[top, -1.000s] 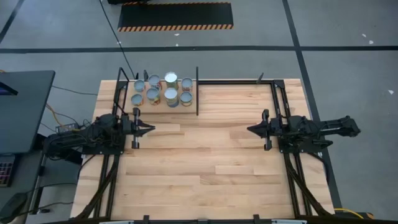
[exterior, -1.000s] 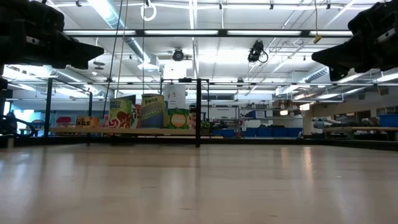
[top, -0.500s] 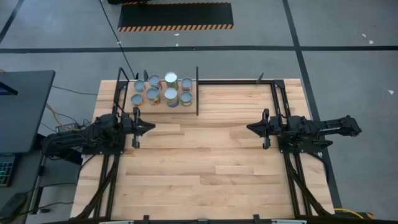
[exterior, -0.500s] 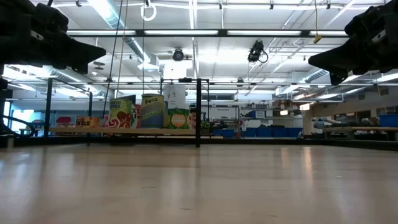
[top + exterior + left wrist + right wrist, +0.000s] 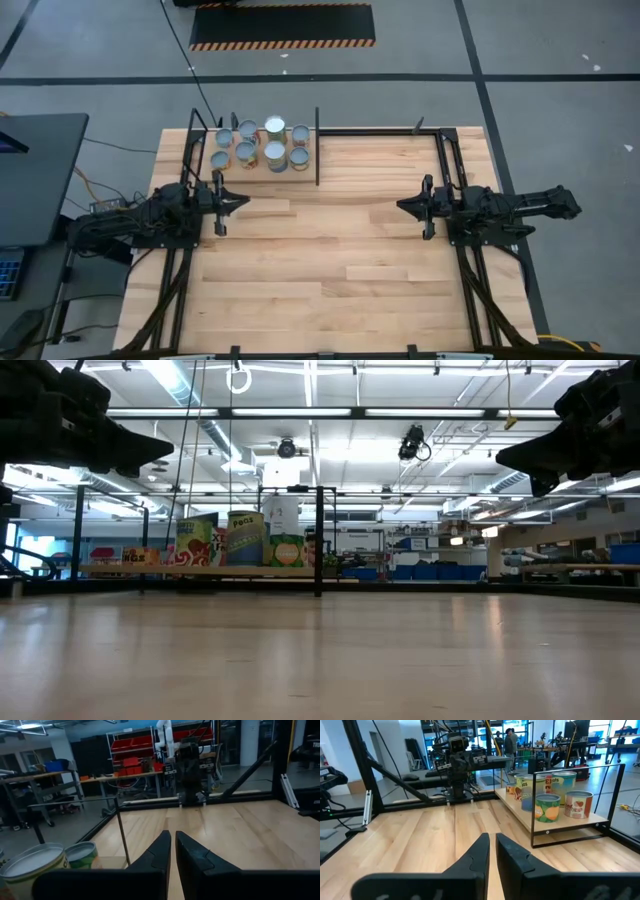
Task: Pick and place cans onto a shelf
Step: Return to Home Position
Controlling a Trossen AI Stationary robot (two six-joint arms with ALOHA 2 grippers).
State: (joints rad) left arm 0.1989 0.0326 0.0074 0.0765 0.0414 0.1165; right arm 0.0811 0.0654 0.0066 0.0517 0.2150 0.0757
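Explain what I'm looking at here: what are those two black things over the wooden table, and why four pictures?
They are two robot arms, each ending in a two-finger gripper. One picture looks down from above, one looks level across the table, and two come from cameras on the arms' wrists. From above, the left gripper and right gripper point at each other over the table, fingers shut, holding nothing. Several cans stand grouped on the small shelf at the table's edge, near the left arm.
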